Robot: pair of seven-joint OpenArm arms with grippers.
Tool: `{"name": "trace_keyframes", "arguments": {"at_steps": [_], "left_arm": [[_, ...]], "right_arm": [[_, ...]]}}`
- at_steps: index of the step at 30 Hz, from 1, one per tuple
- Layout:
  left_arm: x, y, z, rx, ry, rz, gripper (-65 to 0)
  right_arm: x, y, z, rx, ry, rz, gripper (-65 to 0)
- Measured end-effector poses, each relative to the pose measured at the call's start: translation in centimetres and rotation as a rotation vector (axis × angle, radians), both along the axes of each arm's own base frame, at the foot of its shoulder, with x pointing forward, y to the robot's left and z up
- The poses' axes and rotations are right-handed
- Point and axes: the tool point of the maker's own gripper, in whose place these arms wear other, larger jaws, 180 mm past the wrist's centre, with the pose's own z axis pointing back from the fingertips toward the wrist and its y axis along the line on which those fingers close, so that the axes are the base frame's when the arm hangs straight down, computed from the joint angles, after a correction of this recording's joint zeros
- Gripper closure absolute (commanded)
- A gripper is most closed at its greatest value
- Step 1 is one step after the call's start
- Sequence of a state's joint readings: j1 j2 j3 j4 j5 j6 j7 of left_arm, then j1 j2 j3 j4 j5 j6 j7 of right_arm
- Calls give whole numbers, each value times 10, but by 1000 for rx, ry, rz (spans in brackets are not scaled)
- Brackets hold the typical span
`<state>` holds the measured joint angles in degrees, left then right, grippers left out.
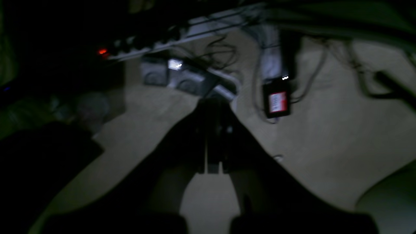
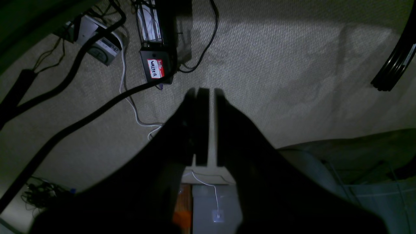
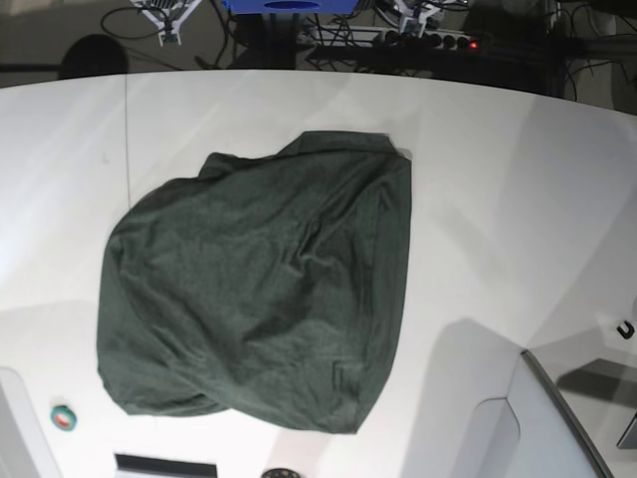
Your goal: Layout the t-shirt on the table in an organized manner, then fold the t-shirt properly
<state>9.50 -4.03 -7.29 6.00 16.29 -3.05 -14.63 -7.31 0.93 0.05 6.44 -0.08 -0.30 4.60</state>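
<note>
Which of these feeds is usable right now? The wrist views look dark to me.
Left wrist: very dark and motion-blurred, the claw just a silhouette. Right wrist: dim but sharper, carpet and cables readable. Base: bright and sharp, the t-shirt clear on the table, soft shadows only.

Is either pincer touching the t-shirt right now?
Apart. The base view shows the t-shirt lying alone on the table, no arm near it; both wrist views show only floor beyond the shut pincers.
</note>
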Motion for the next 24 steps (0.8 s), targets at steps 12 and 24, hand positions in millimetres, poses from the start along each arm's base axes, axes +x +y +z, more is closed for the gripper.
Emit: {"name": "trace_keyframes", "arguments": {"at_steps": [12,24], "left_arm": [[-8,1,0,3,16,0,0],[-10,0,0,1,18,1,0]], "right_arm": [[-10,1,1,4,23,0,0],[-13,1,1,4,30,0,0]]}}
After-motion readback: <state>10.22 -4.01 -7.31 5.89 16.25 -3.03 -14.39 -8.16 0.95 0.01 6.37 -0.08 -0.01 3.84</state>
